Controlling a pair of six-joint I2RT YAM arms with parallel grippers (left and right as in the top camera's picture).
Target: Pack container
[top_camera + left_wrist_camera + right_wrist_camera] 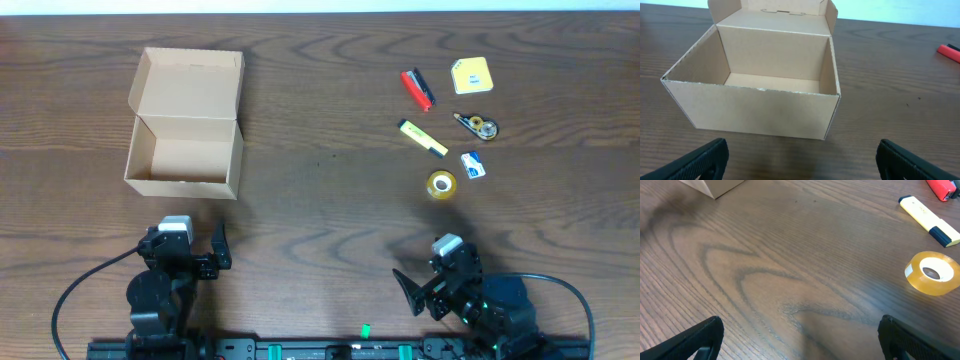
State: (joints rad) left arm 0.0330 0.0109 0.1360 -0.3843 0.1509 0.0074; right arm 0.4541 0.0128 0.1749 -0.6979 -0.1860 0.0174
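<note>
The container point(185, 150) is a tan cardboard box with its flap lid open and nothing inside, at the left of the table. In the left wrist view it point(755, 110) stands just ahead of my left gripper point(800, 165), which is open and holds nothing. In the overhead view the left gripper point(187, 248) sits near the front edge, below the box. My right gripper point(432, 275) is open with nothing in it at the front right; in its wrist view point(800, 342) only bare wood lies between the fingers.
Small stationery lies at the back right: a red stapler point(417, 88), a yellow notepad point(472, 76), a yellow highlighter point(423, 138), a tape dispenser point(477, 126), a small blue-white item point(473, 165) and a tape roll point(441, 185) nearest the right gripper, also in its wrist view point(931, 273).
</note>
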